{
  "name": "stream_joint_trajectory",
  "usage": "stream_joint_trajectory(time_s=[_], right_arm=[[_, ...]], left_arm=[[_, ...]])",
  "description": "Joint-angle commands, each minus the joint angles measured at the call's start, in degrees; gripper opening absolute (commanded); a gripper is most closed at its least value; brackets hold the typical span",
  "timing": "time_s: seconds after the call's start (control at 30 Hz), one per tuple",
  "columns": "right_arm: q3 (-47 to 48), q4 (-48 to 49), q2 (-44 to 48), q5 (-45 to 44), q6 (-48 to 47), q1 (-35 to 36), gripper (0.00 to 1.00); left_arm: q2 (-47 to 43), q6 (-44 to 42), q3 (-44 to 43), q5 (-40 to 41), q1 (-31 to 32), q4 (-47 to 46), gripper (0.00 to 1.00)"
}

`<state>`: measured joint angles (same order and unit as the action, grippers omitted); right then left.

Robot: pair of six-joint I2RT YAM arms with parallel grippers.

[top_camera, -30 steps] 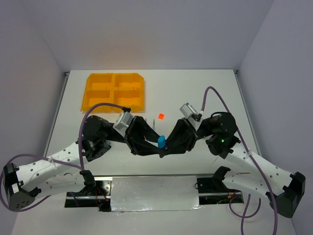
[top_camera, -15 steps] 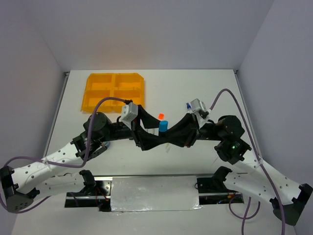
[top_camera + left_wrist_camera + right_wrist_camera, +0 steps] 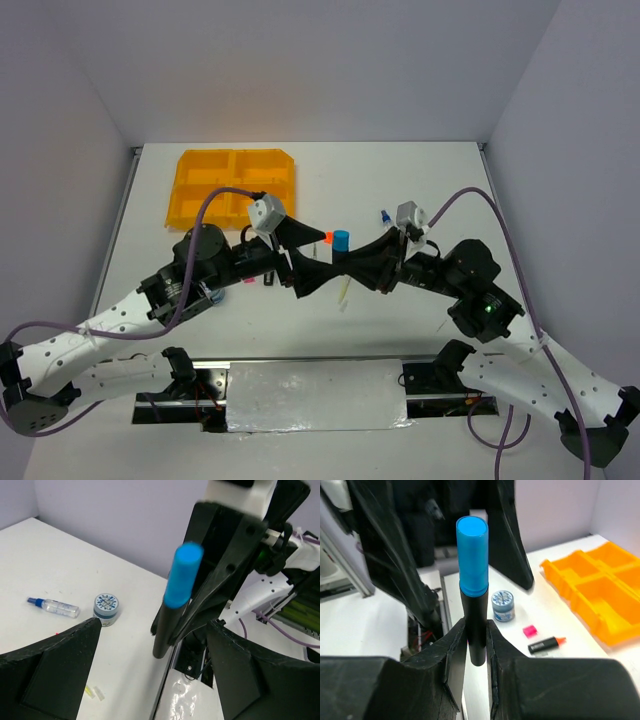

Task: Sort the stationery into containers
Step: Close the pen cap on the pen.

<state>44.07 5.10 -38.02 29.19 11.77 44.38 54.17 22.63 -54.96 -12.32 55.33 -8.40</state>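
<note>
A black marker with a blue cap (image 3: 473, 600) stands upright in my right gripper (image 3: 476, 632), which is shut on its barrel. Seen from above, the marker's cap (image 3: 341, 241) hangs over the middle of the table, between both arms. My left gripper (image 3: 150, 680) is open wide, its fingers (image 3: 50, 672) on either side of the marker (image 3: 176, 597) and not touching it. The orange-yellow tray (image 3: 233, 187) sits at the far left with four compartments. On the table lie a grey-blue roll (image 3: 502, 605), a pink square (image 3: 529, 630) and an orange-capped marker (image 3: 546, 644).
A blue-capped clear bottle (image 3: 54, 606) lies beside the roll (image 3: 106, 609). A pale stick (image 3: 343, 293) lies under the grippers, and a tiny orange square (image 3: 327, 237) next to the left gripper (image 3: 312, 262). Two small pale pieces (image 3: 92, 693) lie near the table's front edge.
My left gripper has opened and let go of the blue-capped marker. Both grippers have moved toward the far side, and the marker now stands upright in the right gripper alone.
</note>
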Motion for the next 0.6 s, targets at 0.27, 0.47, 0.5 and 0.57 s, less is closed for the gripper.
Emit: stream_joint_trajectory(time_s=[0.27,0.47,0.5,0.57], right_arm=[[-0.7,-0.4,-2.7,6.7,-2.5,0.3,0.00],[0.0,1.4,-3.2,12.6,-0.7,0.2,0.00],[0.2,1.4,-3.2,13.3,-0.6,0.3,0.00],[0.9,0.7,-3.3,14.0,-0.9,0.3,0.00]], left_arm=[[-1.8,-0.3,-13.6,6.4,0.0,9.9,0.95],[0.6,-1.5,-17.0,6.5,0.0,12.3,0.85],[1.4,-1.7,-17.2,5.9,0.0,12.4,0.83],[2.2,-1.7,-17.7,4.0,0.0,12.8,0.79]])
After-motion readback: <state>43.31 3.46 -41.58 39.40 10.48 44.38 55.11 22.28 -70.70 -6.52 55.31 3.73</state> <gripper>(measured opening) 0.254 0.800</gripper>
